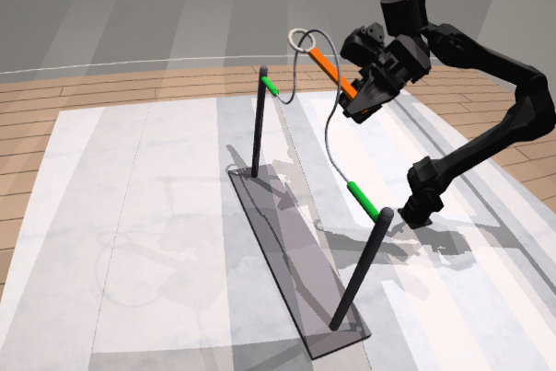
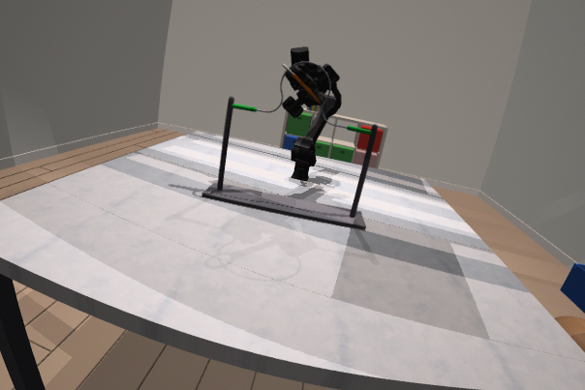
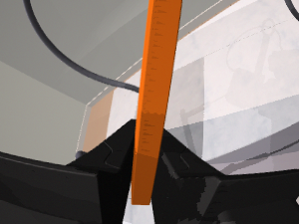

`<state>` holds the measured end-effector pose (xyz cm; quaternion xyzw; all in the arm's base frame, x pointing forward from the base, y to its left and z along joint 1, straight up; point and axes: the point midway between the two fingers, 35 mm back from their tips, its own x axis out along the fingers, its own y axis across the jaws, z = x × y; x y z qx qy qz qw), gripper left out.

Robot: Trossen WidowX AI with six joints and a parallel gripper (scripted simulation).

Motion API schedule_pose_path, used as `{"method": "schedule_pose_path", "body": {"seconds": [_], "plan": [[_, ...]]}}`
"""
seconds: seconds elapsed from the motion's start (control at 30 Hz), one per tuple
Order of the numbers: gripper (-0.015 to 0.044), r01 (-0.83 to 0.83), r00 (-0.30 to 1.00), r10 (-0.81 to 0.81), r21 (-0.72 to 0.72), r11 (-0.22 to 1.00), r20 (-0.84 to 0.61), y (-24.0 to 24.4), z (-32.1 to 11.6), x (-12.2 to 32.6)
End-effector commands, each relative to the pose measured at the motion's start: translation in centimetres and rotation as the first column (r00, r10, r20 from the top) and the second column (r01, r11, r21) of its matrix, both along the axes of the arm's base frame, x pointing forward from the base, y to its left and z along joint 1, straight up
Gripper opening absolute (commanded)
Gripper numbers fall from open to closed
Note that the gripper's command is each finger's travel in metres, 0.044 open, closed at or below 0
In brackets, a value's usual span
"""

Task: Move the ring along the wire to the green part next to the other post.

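Ring (image 1: 301, 40) circles wire (image 1: 332, 56) in top view; wrist shows only handle (image 3: 157, 82).

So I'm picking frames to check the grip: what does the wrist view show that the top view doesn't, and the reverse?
Only the wrist view shows the grip close up: the orange handle runs down between the black fingers, its lower end stopping between them. Only the top view shows the ring around the top of the grey wire's arch, both green sleeves, both posts and the base plate. Both show the gripper shut on the handle, and stretches of the grey wire.
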<state>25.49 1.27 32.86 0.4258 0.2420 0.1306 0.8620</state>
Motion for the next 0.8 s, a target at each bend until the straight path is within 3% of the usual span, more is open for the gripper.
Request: {"method": "schedule_pose_path", "body": {"seconds": [0.0, 0.77], "plan": [[-0.0150, 0.003, 1.000, -0.003, -0.077, 0.997, 0.005, -0.2, -0.1, 0.0], [-0.0150, 0.021, 1.000, -0.014, -0.419, 0.908, 0.019, -1.3, -1.0, 0.1]]}}
